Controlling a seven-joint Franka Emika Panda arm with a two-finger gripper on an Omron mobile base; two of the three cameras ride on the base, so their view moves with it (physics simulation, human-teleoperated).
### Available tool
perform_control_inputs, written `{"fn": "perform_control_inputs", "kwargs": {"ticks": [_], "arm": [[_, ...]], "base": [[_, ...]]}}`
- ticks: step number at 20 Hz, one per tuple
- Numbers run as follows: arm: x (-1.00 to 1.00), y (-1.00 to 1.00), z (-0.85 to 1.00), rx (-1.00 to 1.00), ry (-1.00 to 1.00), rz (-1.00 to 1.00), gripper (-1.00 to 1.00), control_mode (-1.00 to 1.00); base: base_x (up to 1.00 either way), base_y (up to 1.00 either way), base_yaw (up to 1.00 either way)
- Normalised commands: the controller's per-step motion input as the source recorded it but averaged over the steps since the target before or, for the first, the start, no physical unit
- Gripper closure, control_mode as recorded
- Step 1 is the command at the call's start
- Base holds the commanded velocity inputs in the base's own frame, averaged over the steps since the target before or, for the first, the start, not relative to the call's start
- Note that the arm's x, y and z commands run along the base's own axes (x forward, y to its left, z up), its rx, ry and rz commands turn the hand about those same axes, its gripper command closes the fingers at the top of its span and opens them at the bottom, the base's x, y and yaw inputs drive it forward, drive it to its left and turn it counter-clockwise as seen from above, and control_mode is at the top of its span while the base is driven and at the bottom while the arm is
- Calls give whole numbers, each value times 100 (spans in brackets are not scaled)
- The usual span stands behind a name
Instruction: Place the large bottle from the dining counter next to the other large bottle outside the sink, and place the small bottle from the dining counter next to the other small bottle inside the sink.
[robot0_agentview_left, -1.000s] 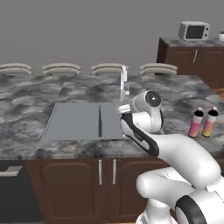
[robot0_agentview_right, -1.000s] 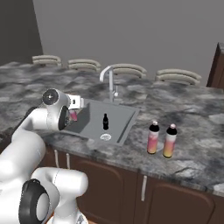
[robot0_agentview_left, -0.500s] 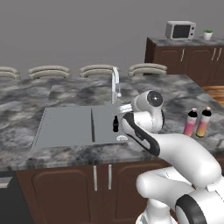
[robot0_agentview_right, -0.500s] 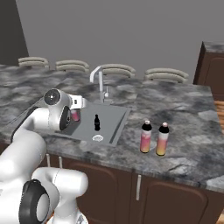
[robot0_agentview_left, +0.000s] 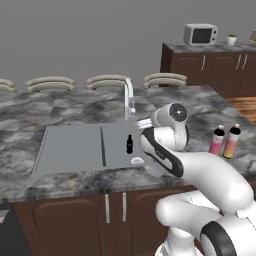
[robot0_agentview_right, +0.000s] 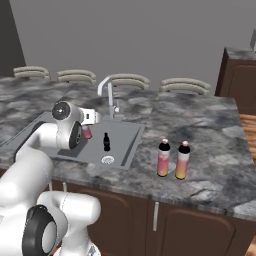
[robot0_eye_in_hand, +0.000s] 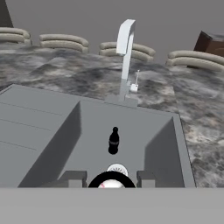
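- The claw (robot0_agentview_right: 89, 131) is clenched on the small pink bottle (robot0_agentview_right: 87, 132), whose pink body shows just under the hand in the right base view, held low over the near rim of the sink (robot0_agentview_right: 131, 145) so it can go down into the basin.
- The hand view looks along the claw into the right basin, where the small black bottle (robot0_eye_in_hand: 113, 141) stands upright just behind the round drain (robot0_eye_in_hand: 117, 169); the aim seems chosen so the carried bottle lands beside it.
- The faucet (robot0_agentview_left: 129, 95) rises from the far edge of the sink, well clear of the hand.
- Two large bottles (robot0_agentview_right: 173, 159) stand upright, just beside each other, on the worktop (robot0_agentview_right: 210, 150) to the right of the sink, so that half of the task looks done.
- What remains, by my judgement, is lowering the small bottle next to the black one and letting go without tipping either.
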Motion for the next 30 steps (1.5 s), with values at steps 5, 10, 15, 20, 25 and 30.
{"fn": "perform_control_inputs", "kwargs": {"ticks": [5,10,15,20,25,30], "arm": [[0,0,0,0,0,0,100,100],[0,0,0,0,0,0,100,100],[0,0,0,0,0,0,100,100],[0,1,-1,0,0,0,100,-100],[0,0,-6,0,0,0,100,-100],[6,0,-9,0,0,0,100,-100]], "base": [[9,8,0],[12,7,0],[1,7,0],[0,0,0],[0,0,0],[0,0,0]]}}
